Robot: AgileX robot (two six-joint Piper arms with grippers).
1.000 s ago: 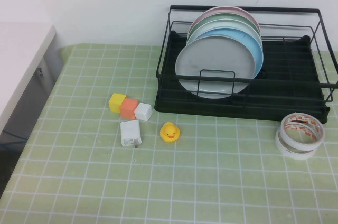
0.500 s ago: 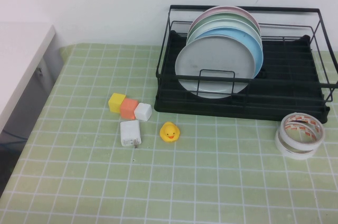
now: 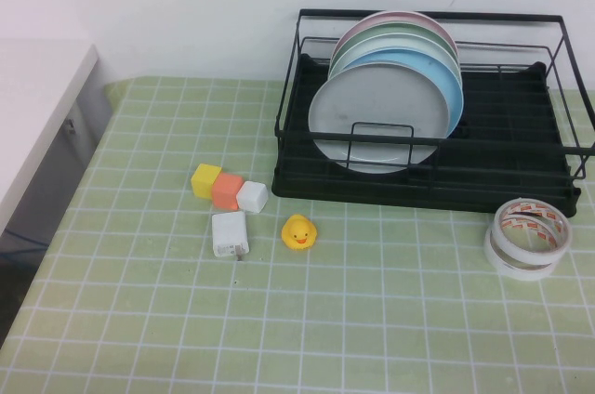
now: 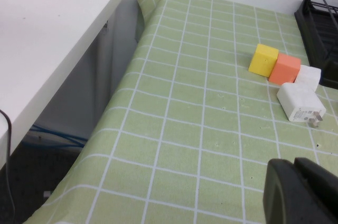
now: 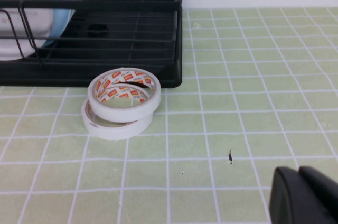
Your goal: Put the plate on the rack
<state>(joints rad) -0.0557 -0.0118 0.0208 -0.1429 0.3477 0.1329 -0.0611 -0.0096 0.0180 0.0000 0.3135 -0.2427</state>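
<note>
Presently: plate (image 3: 376,120) upright in rack (image 3: 521,176), far-right of worktop (image 3: 372,320), frontmost of five, leaning on blue plate (image 3: 453,97). Left pincer (image 4: 301,189) near left edge, right pincer (image 5: 306,192) near tape rolls (image 5: 122,102); both pressed together, empty. Risk: plate tipping forward if rack is jolted.

stacked white tape rolls (image 5: 123,102): inner cores are showing red printing, too small to read | white wall charger (image 4: 300,102): face is carrying faint grey print, not legible | pale grey round plate (image 3: 381,119), black wire dish rack (image 3: 558,124): showing no lettering
</note>
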